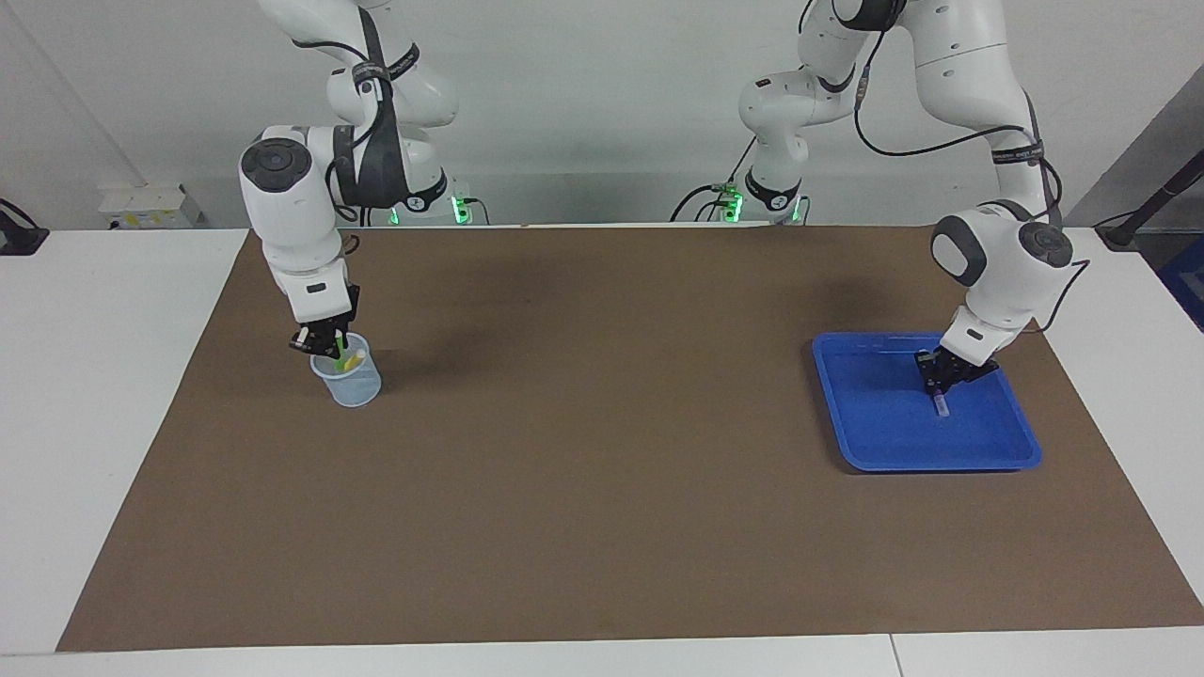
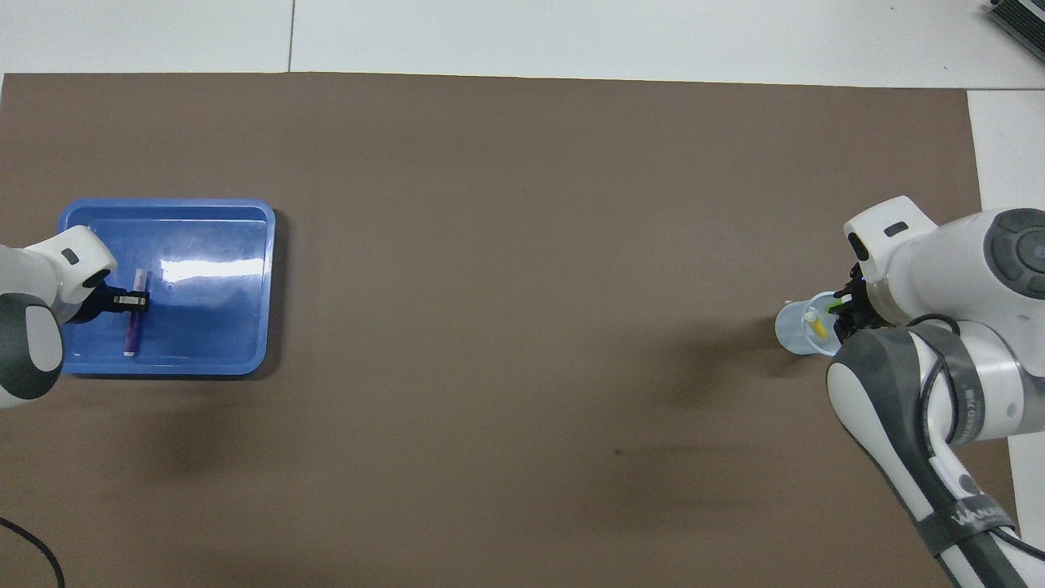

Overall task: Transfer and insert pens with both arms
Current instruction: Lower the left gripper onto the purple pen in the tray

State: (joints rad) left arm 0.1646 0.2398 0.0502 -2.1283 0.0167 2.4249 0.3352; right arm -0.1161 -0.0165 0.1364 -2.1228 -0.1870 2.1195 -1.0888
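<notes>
A pale blue cup (image 1: pixel 347 380) is placed on the brown mat (image 1: pixel 602 489), near the table edge at the right arm's end. A yellow pen (image 1: pixel 353 359) is leaned inside the cup with its whitish end up, and a green pen (image 1: pixel 340 350) is also stood in the cup. The green pen is held at its upper part by the right tool (image 1: pixel 324 346), which is closed on it just over the cup rim.

A blue tray (image 1: pixel 884 442) is placed on the mat near the table edge at the left arm's end. Only the purple pen (image 2: pixel 132 331) is lying in it, flat on the tray floor, with its whitish end pointed away from the robots. The left tool (image 1: pixel 941 379) is lowered into the tray and is closed narrowly around the middle of the purple pen; the pen is gripped but is seen lying on the tray.

Most of the white table (image 1: pixel 103 376) is covered by the mat. A pale wall is seen above the table edge nearest the robots, where the bases of the two white arms (image 1: pixel 771 122), with green lights, are mounted. A small white box (image 1: pixel 149 205) is seen by the corner at the right arm's end. A black cable (image 2: pixel 28 547) is seen at the mat's edge in the overhead view.
</notes>
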